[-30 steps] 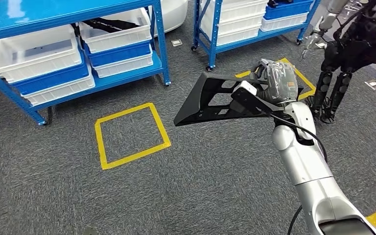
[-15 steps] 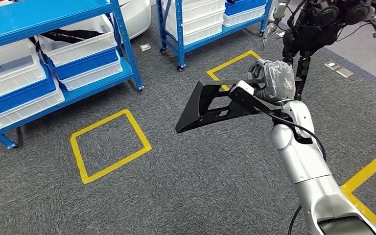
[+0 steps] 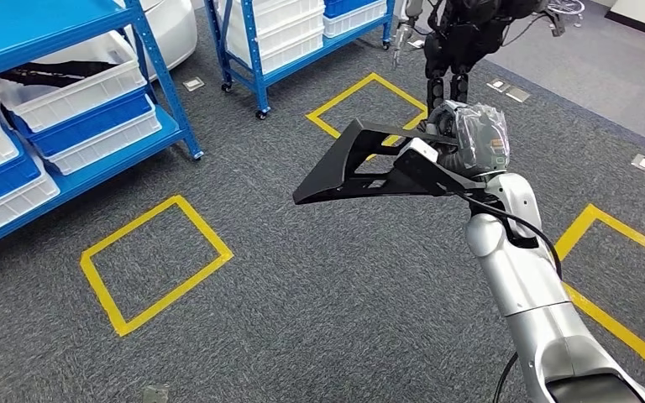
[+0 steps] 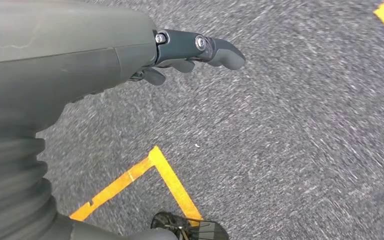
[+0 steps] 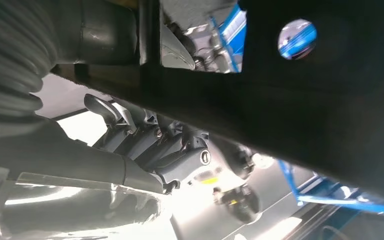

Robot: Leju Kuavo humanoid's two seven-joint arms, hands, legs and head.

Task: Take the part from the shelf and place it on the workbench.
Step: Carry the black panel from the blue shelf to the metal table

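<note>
My right robot hand [image 3: 470, 138] grips the black part [image 3: 361, 172] above grey floor [image 3: 319, 302]; left robot hand [image 4: 190, 50] hangs empty, fingers loosely apart

Grey carpet floor [image 3: 319, 319] marked with yellow tape squares [image 3: 155, 262]. White bins [image 3: 76, 88] on blue racks. Second dark robot [image 3: 462, 34] standing near far rack [image 3: 302, 34].

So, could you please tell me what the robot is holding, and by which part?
The right hand grips the flat black cut-out part at its right end; the left hand holds nothing.
</note>
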